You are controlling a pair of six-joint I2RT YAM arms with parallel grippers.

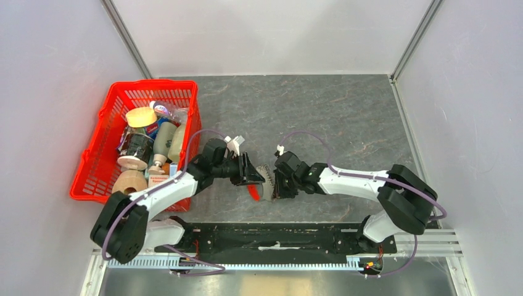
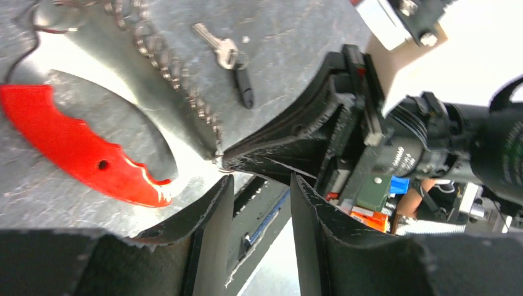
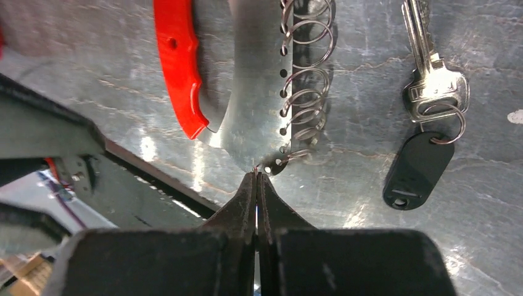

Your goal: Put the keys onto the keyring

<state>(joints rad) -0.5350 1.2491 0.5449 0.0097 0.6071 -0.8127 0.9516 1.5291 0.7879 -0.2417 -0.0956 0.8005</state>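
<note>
1. We see a grey, stone-patterned table [image 1: 345,117] between pale walls.
2. The right gripper [image 3: 256,179] is pinched closed, its tips touching one corner of the keyring [image 3: 253,92].
3. The keys [image 3: 435,92] lie flat beside the keyring's ringed edge, apart from it.
4. The left gripper [image 2: 261,179] stands parted, gripping nothing, just beside the keyring.
5. Both forearms stretch low over the table, converging on the keyring from either side.

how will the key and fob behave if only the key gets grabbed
The key lies flat and thin on the table, so it is probably hard to pinch and may slide. The black fob joins it by a small ring, so it would likely dangle.
</note>
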